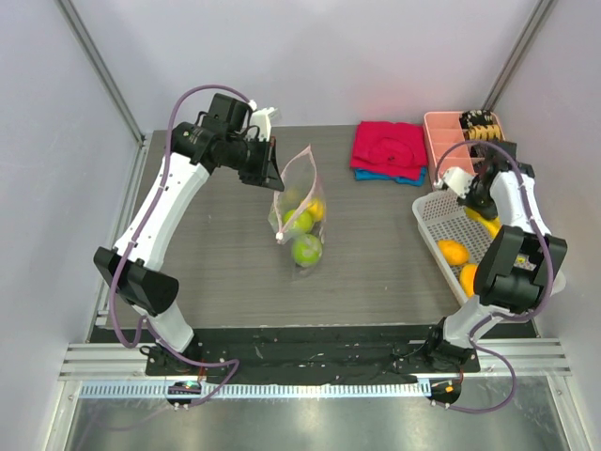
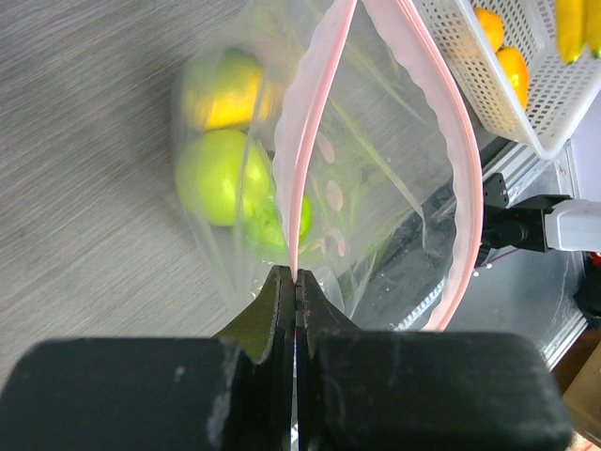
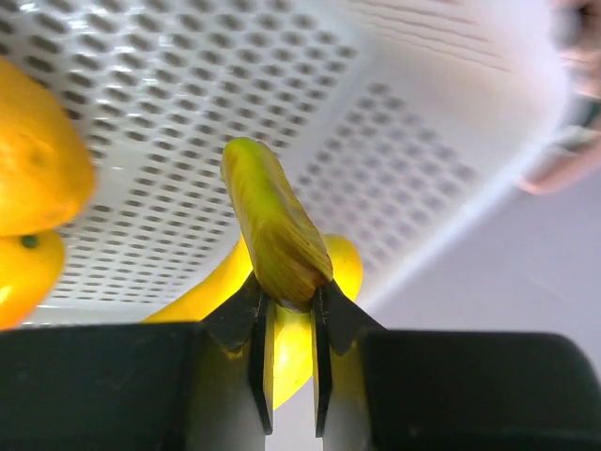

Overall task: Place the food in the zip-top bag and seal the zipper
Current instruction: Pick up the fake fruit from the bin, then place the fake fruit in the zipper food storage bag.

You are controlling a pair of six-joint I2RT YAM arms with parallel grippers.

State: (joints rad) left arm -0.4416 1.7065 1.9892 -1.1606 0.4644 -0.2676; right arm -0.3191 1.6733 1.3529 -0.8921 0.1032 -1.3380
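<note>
Yellow banana, nipped by the right gripper, should rise clear of the basket while the left gripper clamps the zipper.

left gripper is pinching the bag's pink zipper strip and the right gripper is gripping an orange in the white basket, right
Not an orange. The right wrist view shows the right gripper closed around a yellow banana in the white basket; the oranges lie beside it. The left gripper does pinch the zipper strip.
</note>
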